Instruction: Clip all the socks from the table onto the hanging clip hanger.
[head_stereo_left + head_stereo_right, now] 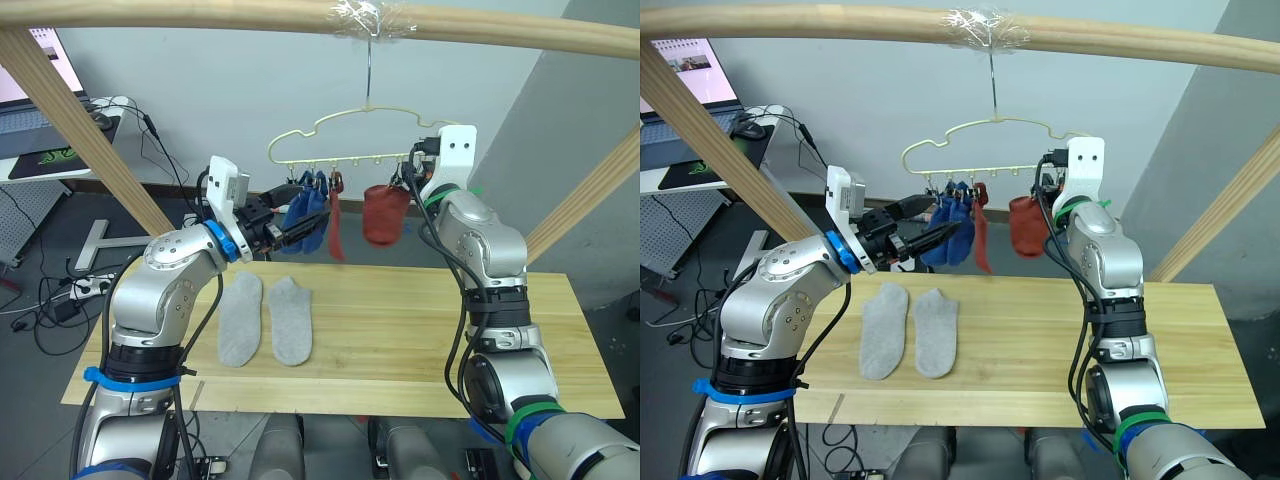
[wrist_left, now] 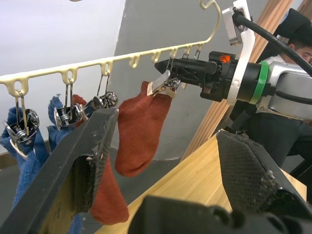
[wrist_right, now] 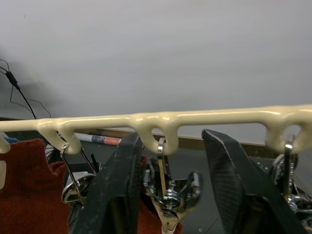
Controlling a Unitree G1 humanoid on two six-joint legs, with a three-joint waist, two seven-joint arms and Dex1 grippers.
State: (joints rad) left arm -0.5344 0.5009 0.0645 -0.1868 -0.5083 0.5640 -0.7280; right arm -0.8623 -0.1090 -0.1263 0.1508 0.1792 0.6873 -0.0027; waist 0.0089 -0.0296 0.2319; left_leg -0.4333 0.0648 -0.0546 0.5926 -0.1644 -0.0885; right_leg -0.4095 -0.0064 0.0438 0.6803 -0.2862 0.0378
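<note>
1. The clip hanger (image 1: 345,140) hangs from a wooden pole (image 1: 200,12); two blue socks (image 1: 303,212) and two rust-red socks (image 1: 385,213) are clipped on.
2. Two grey socks (image 1: 266,318) lie flat side by side on the bench (image 1: 400,340), at 7 o'clock from the hanger.
3. The left gripper (image 2: 161,161) is spread wide, empty, by the blue socks.
4. The right gripper (image 3: 168,185) is open, its fingers either side of a metal clip (image 3: 165,192).
</note>
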